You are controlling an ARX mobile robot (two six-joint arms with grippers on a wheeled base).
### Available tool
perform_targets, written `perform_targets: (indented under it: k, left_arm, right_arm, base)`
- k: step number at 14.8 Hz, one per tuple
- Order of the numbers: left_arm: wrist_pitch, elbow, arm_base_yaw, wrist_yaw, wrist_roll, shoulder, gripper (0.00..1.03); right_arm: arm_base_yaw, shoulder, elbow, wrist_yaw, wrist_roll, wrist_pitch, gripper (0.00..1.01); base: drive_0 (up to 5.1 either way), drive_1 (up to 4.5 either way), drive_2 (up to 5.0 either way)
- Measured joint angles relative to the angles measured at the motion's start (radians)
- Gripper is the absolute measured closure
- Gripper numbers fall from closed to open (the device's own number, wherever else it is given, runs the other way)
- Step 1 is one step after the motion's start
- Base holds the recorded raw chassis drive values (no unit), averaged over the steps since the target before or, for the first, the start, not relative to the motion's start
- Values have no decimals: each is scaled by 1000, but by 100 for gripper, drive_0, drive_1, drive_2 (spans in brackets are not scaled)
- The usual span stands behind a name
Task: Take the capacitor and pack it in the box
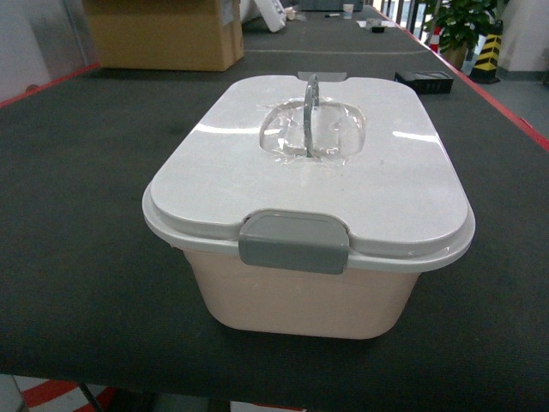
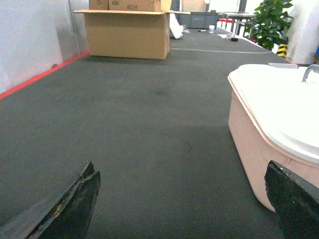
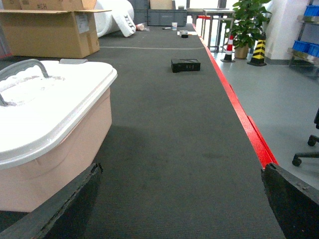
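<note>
Dark felt covers the table [image 1: 77,215] carrying the storage box [image 1: 309,292], lid [image 1: 377,189] latched. Beyond it, right, sits a black block [image 3: 185,65], maybe the capacitor. My left fingers [image 2: 184,199] and right fingers [image 3: 179,199] flank the box, spread, empty.

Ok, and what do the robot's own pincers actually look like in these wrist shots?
Only the fingertips show. The left pincer has two black fingers, broad and curved, with scuffed, worn edges flecked pale brown. The right pincer looks the same: black, rough-edged fingers at the bottom corners. No cables, markings or arm links are visible, and the head view shows neither arm.
</note>
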Motion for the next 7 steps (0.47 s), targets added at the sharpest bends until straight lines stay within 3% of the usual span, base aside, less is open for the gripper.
perform_targets:
  k: [7]
  left_arm:
    - [0, 0, 0, 0, 0, 0, 5]
  right_arm:
    - [0, 0, 0, 0, 0, 0, 3]
  base:
    - [0, 0, 0]
